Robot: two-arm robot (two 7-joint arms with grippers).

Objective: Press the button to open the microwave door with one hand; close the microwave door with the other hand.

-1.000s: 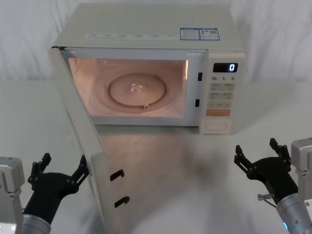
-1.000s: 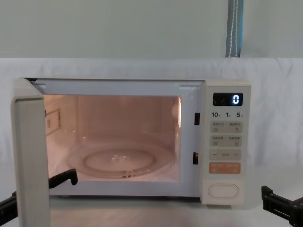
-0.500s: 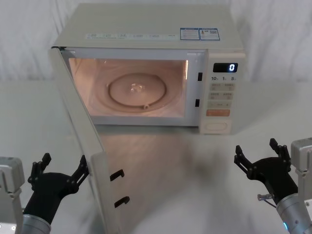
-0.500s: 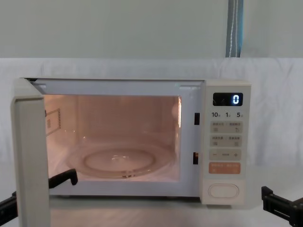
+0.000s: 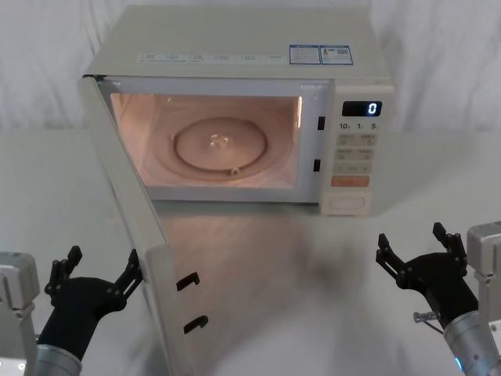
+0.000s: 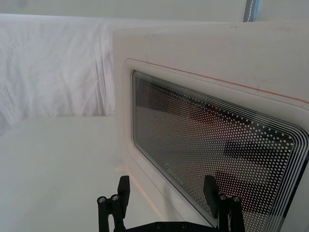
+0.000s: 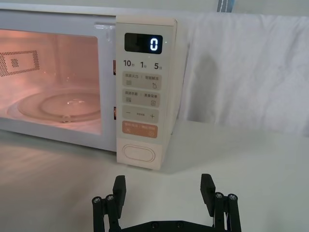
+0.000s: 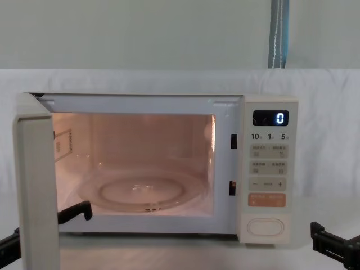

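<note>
The cream-white microwave stands at the table's middle with its lit cavity showing. The microwave door is swung wide open toward me on its left hinge. The pill-shaped button sits at the bottom of the control panel. My left gripper is open, low at the front left, just outside the door's outer face, its right finger near the door edge. My right gripper is open at the front right, in front of the button and apart from it.
A glass turntable lies inside the cavity. The display reads 0. White cloth hangs behind the table. Two black latch hooks stick out from the door's free edge.
</note>
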